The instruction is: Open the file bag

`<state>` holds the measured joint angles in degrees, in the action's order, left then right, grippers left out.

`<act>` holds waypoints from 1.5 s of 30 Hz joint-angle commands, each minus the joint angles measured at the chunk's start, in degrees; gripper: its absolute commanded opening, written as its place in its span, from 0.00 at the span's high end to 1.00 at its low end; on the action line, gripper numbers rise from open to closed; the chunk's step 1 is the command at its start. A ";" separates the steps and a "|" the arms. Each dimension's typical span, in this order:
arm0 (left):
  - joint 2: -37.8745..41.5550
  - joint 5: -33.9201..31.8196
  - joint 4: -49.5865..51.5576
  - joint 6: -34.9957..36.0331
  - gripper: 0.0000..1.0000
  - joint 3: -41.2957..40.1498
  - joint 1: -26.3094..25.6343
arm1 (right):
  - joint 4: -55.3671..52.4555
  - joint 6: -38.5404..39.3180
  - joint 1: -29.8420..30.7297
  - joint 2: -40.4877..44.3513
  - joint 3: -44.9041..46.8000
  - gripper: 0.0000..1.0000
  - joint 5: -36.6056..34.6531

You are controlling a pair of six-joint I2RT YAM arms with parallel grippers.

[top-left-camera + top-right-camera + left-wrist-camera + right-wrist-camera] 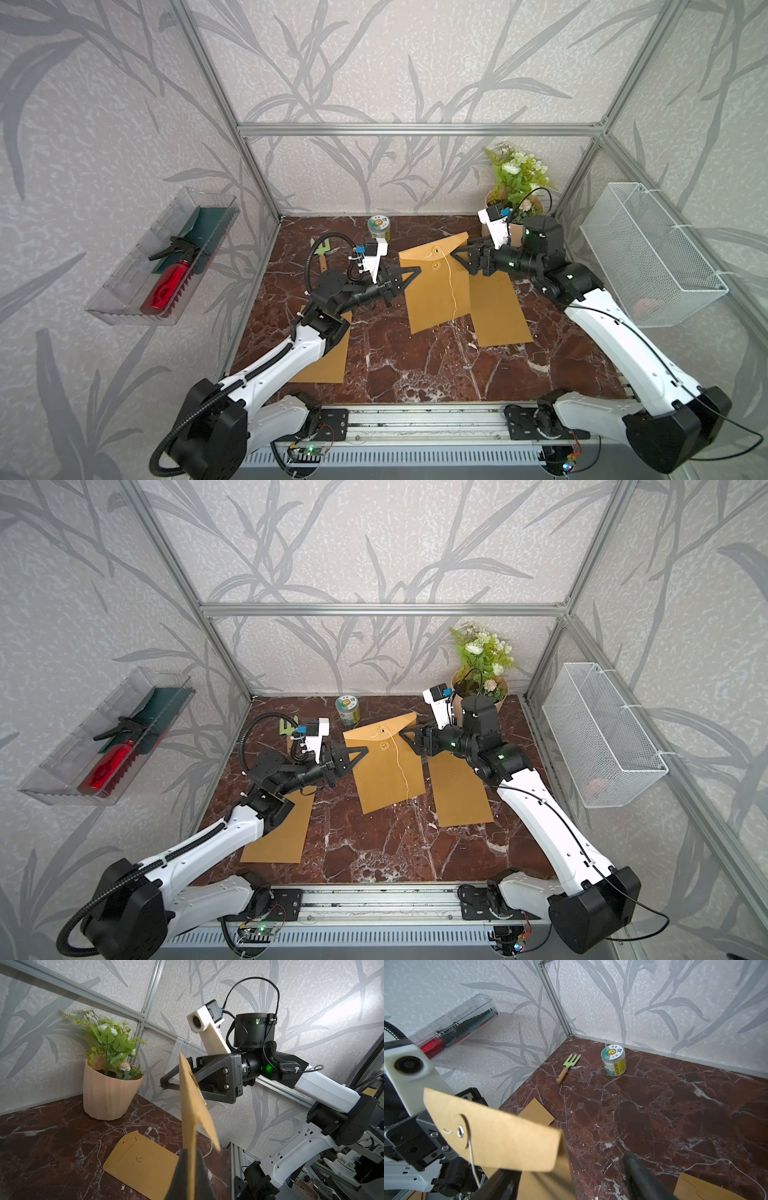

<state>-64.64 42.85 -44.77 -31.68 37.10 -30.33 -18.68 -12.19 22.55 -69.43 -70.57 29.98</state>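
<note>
The file bag [432,291] is a brown paper envelope with a button-and-string closure, held tilted above the table. My left gripper [415,272] is shut on its left edge, and the left wrist view shows the bag [190,1105] edge-on between the shut fingers [180,1176]. The white string [451,286] hangs loose from the flap's button. My right gripper [459,253] stands open at the flap's right corner. In the right wrist view the flap [500,1138] reaches in between the spread fingers of that gripper [568,1164]. Both top views show the bag [386,771].
A second envelope [498,311] lies flat to the right, and a third [328,361] lies under my left arm. At the back stand a flower pot [515,199], a jar [379,226] and a small garden fork [322,253]. A wire basket [648,253] and a clear tray [166,257] hang on the side walls.
</note>
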 commanded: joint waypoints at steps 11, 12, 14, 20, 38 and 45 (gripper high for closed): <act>0.43 0.35 7.42 7.59 1.00 0.77 -3.41 | 0.44 -0.05 -0.22 2.35 -3.59 0.23 3.68; 0.68 0.15 8.86 8.51 1.00 0.99 -3.51 | 0.33 -0.08 -0.22 2.37 -3.73 0.23 3.98; 1.22 -0.27 10.90 10.04 1.00 1.21 -3.67 | 0.30 -0.20 -0.27 2.46 -3.86 0.23 4.61; 2.49 -1.18 13.13 12.06 1.00 1.39 -3.66 | 0.64 -1.00 -0.23 2.19 -4.05 0.26 7.02; 4.56 -2.60 12.86 12.28 1.00 1.22 -3.64 | -4.32 3.84 -0.31 5.49 -2.67 0.25 4.27; 4.66 -5.50 14.96 13.93 1.00 1.04 -2.75 | -7.06 5.41 -1.73 9.87 -2.65 0.23 0.70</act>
<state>-61.10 38.54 -29.76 -19.49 36.71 -33.54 -24.10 -8.21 21.65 -61.65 -72.64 32.45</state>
